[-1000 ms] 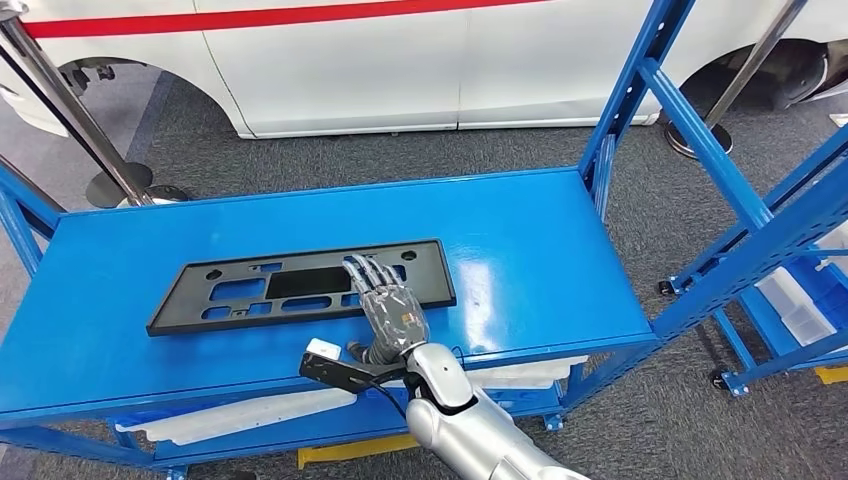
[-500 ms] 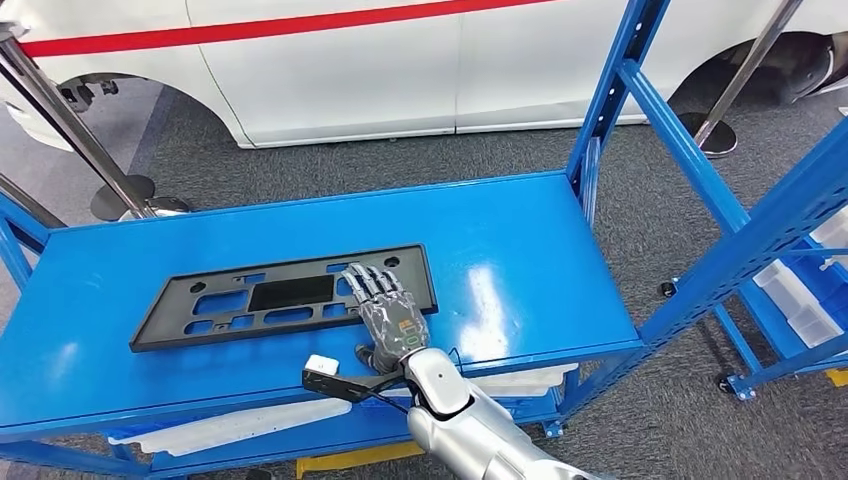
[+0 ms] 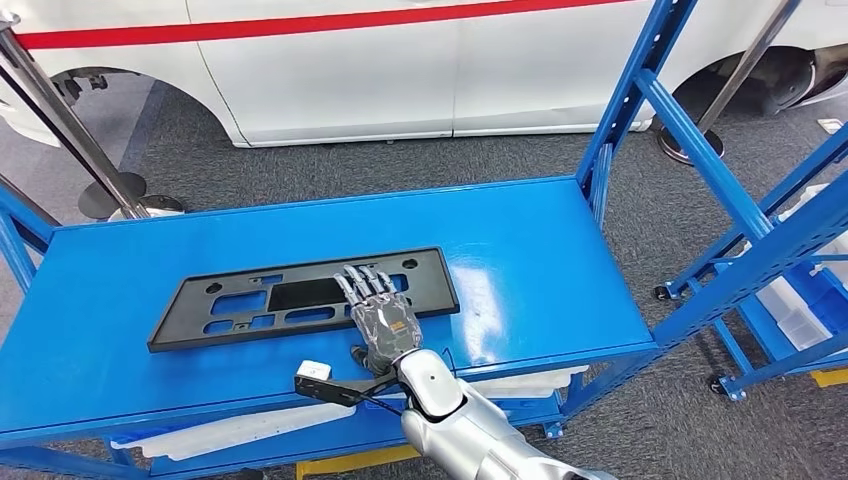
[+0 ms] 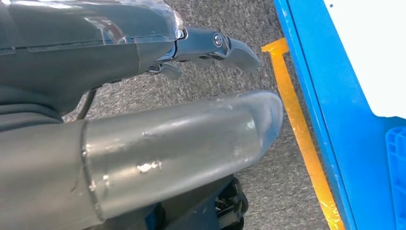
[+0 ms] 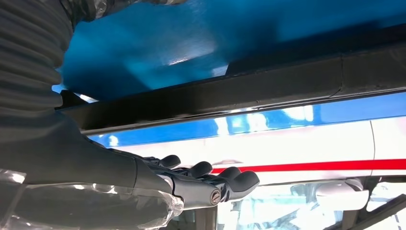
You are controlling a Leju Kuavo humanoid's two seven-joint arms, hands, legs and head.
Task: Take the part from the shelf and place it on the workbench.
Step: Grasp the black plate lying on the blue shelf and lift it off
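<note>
The part is a long flat black plate with several cut-outs, lying on the top of the blue shelf. My right hand lies over the plate's right end, fingers straight and spread, pointing away from me. In the right wrist view the plate's dark edge runs between the thumb and the fingers, with a gap showing between fingers and plate. My left hand hangs over grey carpet and holds nothing.
A white car with a red stripe stands behind the shelf. Blue rack uprights rise at the right, a metal post at the left. White padding lies on the lower tier. A yellow floor line runs beside the shelf base.
The whole picture swayed left and back, so the camera moved. My right hand stays over the plate's right end, and the plate keeps its place on the shelf.
</note>
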